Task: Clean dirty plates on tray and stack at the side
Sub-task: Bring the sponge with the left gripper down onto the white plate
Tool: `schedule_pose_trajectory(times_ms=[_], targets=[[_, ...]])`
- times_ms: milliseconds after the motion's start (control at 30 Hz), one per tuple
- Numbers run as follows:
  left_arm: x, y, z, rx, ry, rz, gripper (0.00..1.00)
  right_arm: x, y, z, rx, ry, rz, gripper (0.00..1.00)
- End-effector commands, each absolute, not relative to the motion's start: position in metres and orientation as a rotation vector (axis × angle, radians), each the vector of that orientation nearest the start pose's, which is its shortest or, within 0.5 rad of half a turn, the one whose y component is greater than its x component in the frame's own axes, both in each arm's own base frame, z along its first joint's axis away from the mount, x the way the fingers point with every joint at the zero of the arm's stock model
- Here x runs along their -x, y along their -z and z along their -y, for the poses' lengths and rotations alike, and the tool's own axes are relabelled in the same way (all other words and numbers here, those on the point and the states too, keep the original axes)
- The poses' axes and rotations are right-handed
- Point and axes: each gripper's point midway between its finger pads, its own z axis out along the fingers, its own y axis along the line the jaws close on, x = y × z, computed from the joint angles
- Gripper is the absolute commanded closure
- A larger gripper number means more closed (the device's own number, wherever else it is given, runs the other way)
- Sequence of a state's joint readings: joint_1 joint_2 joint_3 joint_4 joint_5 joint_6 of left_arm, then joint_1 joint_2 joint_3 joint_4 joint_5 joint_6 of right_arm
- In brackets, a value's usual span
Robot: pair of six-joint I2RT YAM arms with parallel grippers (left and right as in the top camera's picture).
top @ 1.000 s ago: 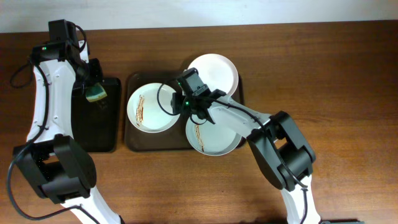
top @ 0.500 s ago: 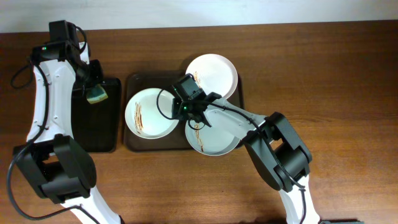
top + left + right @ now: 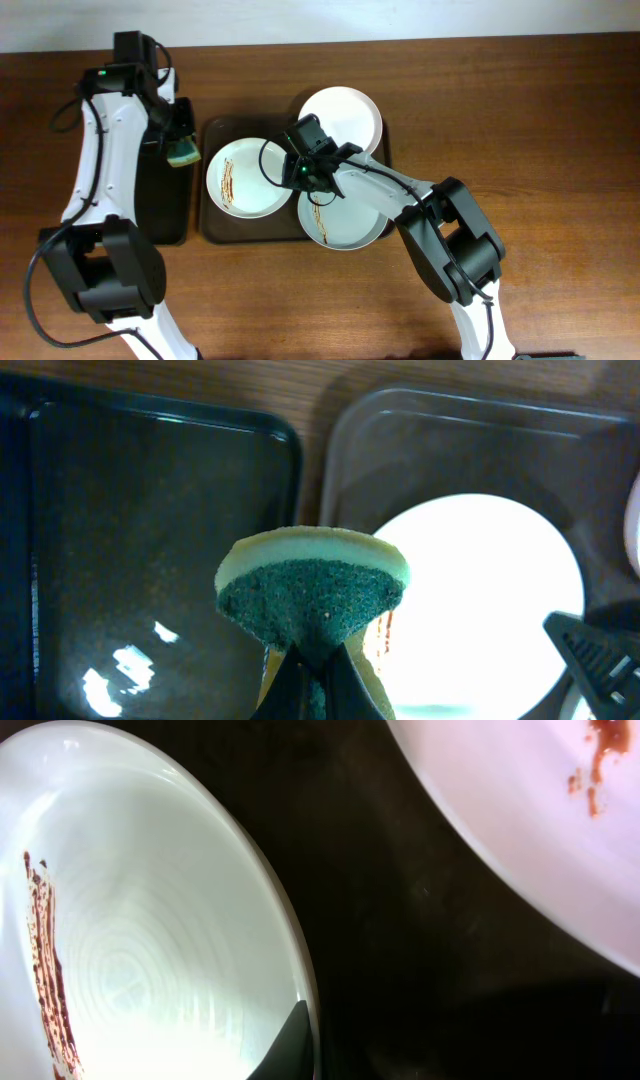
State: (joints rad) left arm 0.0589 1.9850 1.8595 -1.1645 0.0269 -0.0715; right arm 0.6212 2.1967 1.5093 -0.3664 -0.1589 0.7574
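Wooden table [image 3: 560, 120]: left tool [image 3: 315, 682] pinches sponge [image 3: 312, 595] near tray [image 3: 225, 231].

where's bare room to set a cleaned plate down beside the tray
Widest: bare table right of the brown tray. The black tray's near half is bare too. Crowded: the brown tray, nearly filled by the left white plate, the far white plate and the near white plate.

Blown-out glare on the plate [image 3: 480, 600]
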Motion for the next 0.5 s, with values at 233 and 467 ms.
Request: schedule_pose_trajectory(times_ms=[233, 467], targets=[[-0.445, -0.16, 0.011, 0.075, 0.072, -2.84, 0.99, -0.407, 0.004, -0.318, -0.156, -0.59, -2.801, 0.96], [-0.45, -0.133, 0.036, 0.017, 0.083, -2.89, 0.99, -0.406, 0.004, -0.317, -0.157, -0.586, -2.804, 0.96]])
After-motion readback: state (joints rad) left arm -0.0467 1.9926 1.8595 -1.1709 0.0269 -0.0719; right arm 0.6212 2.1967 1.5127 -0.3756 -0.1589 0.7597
